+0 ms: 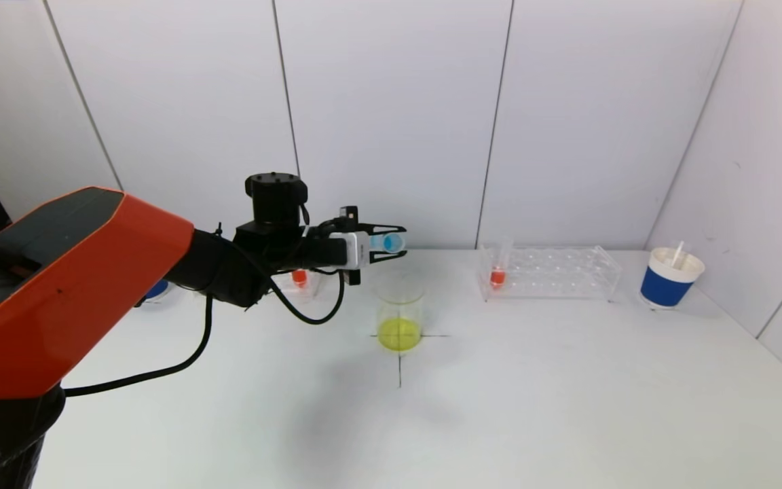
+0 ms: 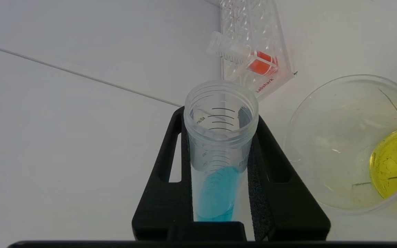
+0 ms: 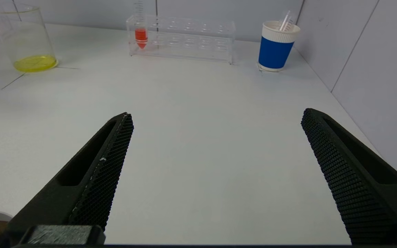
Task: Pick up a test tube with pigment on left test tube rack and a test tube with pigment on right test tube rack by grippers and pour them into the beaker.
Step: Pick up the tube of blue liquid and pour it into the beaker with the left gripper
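My left gripper [image 1: 398,243] is shut on a clear test tube with blue pigment [image 1: 388,243], held tilted just above and behind the beaker [image 1: 399,311]. The left wrist view shows the tube [image 2: 219,151] between the jaws of the left gripper [image 2: 219,120], with the beaker [image 2: 353,144] beside it. The beaker holds yellow liquid [image 1: 399,334]. A tube with red pigment [image 1: 497,275] stands in the right rack [image 1: 561,273]. Another red tube [image 1: 300,277] stands in the left rack, mostly hidden behind my left arm. My right gripper [image 3: 215,119] is open and empty above bare table.
A blue and white paper cup [image 1: 671,277] with a stick in it stands at the far right, near the side wall. A blue object [image 1: 155,291] peeks out behind my left arm. A black cross [image 1: 400,360] marks the table under the beaker.
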Tool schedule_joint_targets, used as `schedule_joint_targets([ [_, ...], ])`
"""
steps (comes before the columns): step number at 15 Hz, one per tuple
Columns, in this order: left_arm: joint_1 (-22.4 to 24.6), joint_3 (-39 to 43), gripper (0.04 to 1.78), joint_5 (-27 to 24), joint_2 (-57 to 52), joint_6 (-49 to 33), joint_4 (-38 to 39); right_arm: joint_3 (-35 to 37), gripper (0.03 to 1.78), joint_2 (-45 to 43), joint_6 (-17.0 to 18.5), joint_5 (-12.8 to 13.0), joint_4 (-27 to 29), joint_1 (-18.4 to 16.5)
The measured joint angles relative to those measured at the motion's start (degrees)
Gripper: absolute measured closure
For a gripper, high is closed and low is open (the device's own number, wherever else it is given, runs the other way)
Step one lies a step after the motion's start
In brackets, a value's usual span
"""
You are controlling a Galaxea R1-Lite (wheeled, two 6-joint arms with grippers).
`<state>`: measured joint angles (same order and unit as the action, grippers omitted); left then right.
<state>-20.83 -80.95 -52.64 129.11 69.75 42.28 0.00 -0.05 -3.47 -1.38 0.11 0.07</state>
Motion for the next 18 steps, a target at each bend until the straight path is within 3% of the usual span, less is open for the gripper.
schedule_joint_targets([
  [12,0.33,-0.11,1.36,0.02,1.79,3.67,4.19,0.0,0.04,0.0,0.01,0.0,0.0,-0.02],
  [18,0.61,-0.04,1.36,0.02,2.91,9.7,4.19,0.0,0.04,0.0,0.0,0.01,0.0,0.0],
])
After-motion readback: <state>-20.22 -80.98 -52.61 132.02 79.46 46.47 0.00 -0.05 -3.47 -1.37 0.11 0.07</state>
